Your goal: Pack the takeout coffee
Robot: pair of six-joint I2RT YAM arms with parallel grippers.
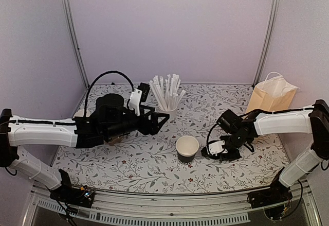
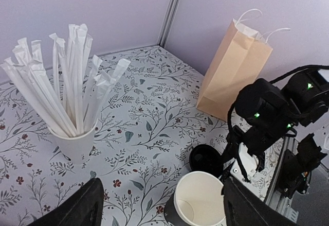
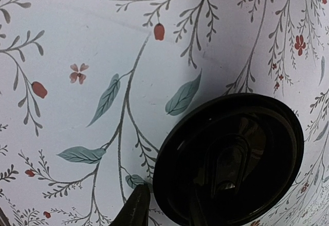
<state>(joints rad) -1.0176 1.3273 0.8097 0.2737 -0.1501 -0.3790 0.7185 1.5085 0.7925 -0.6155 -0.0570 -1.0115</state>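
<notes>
- nothing packed yet: small black paper cup (image 1: 187,148) upright at mid-table, uncovered.
- closing the right gripper on the rim of the round black plastic lid (image 3: 231,159), low on the table just right of the cup.
- holding the left gripper (image 1: 163,119) spread wide and empty, near the cup.
- left to do: capping, then probably bagging in the tan paper bag (image 1: 270,100).

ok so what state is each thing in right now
small black paper cup: upright, empty, uncovered
round black plastic lid: lying flat, right gripper closing on its rim
white cup of paper-wrapped straws: upright, full
tan paper bag: standing upright
left gripper: open, holding nothing
</notes>
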